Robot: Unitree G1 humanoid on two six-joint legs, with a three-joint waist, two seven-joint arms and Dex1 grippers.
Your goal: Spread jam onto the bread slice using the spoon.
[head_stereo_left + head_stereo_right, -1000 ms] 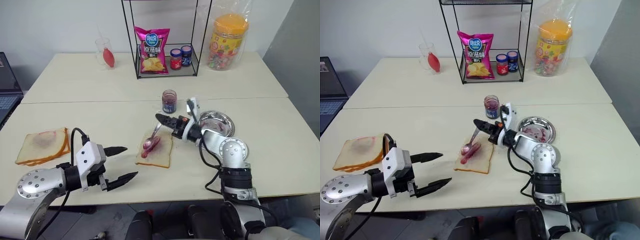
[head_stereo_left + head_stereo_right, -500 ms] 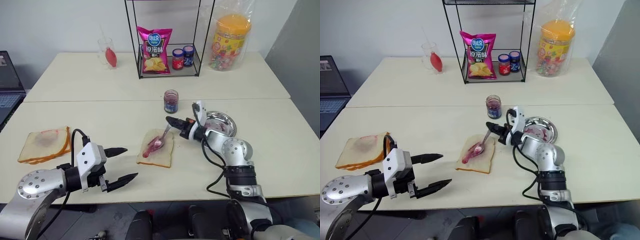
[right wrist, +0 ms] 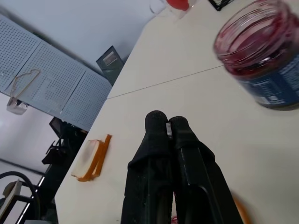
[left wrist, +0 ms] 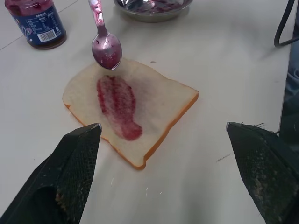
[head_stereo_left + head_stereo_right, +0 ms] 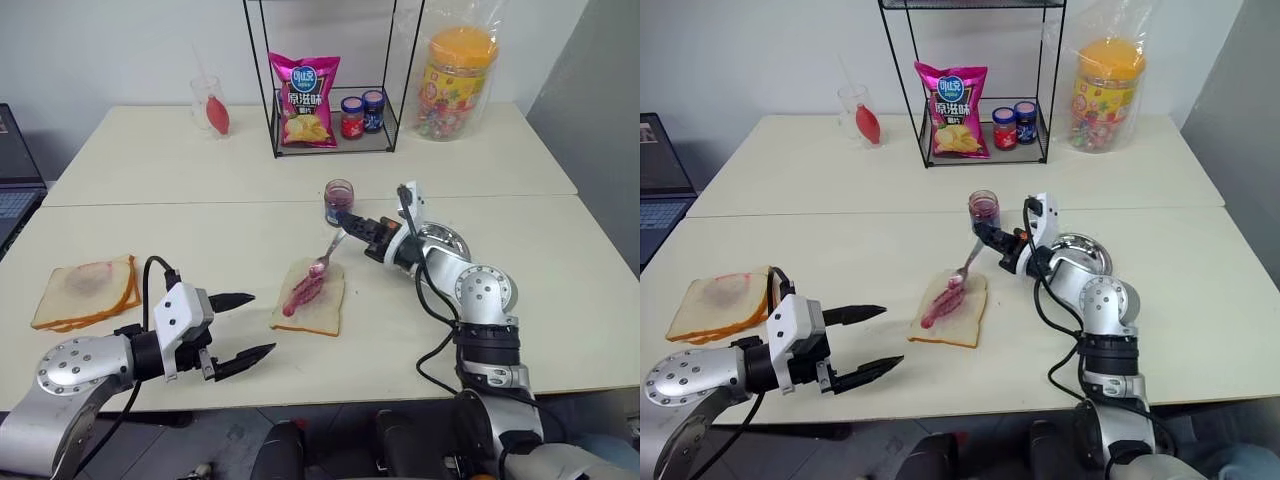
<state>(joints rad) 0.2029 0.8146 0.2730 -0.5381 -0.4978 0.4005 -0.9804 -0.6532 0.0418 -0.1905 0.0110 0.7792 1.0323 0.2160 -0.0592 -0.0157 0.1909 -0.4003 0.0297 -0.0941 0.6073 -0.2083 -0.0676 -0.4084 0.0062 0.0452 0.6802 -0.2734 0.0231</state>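
The bread slice (image 5: 308,298) lies mid-table with a red-purple streak of jam (image 4: 117,105) along its middle. My right gripper (image 5: 354,228) is shut on the spoon (image 5: 328,254) by its handle. The spoon's jam-smeared bowl (image 4: 107,48) hangs just above the slice's far edge. The open jam jar (image 5: 338,201) stands close behind the gripper and looks large in the right wrist view (image 3: 261,60). My left gripper (image 5: 246,325) is open at the front of the table, left of the slice, with nothing between its fingers (image 4: 74,172).
A steel dish (image 5: 447,243) smeared with jam sits right of the right gripper. A stack of slices (image 5: 85,290) lies at the far left. At the back stand a wire rack (image 5: 330,120) with chips and two small jars, a glass (image 5: 208,103) and a candy tub (image 5: 456,82).
The right gripper has drawn the spoon back and to the right, towards the jar. The left gripper has stayed where it was.
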